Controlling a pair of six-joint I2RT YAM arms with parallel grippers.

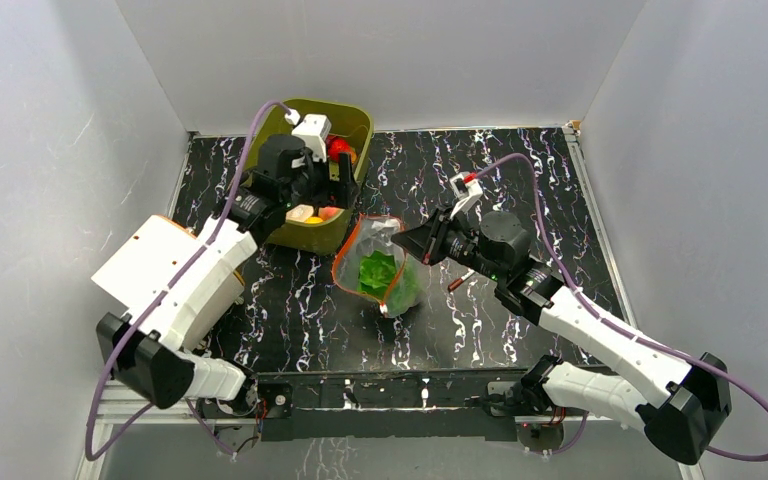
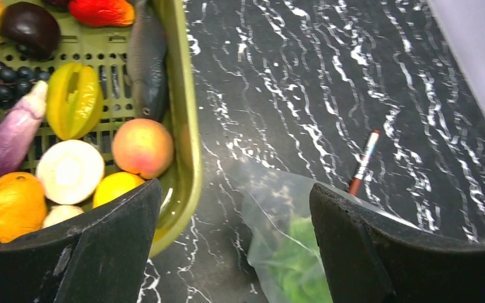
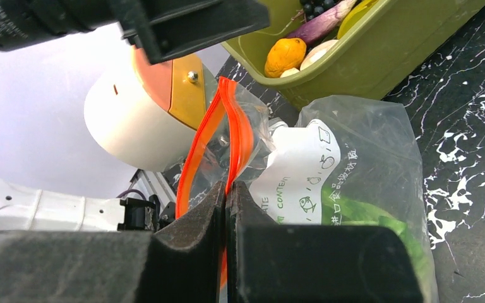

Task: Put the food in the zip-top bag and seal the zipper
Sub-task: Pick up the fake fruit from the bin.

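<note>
The zip-top bag [image 1: 385, 268] stands on the black marbled table with its mouth held up, and the green cabbage [image 3: 369, 221] lies inside it. My right gripper [image 3: 227, 189] is shut on the orange zipper [image 3: 228, 123] at the mouth's edge, which gapes in a loop. More food fills the olive bin [image 2: 186, 126]: a peach [image 2: 142, 148], a starfruit [image 2: 74, 101], an orange [image 2: 9, 205], a dark purple ball [image 2: 30, 28] and a red strawberry [image 2: 101, 11]. My left gripper [image 2: 233, 252] hangs open and empty over the bin's near rim, beside the bag [image 2: 284, 240].
A small red-and-white stick [image 2: 364, 161] lies on the table right of the bag. A toy fish [image 2: 148, 63] and a purple eggplant [image 2: 9, 142] also lie in the bin. White walls enclose the table on three sides.
</note>
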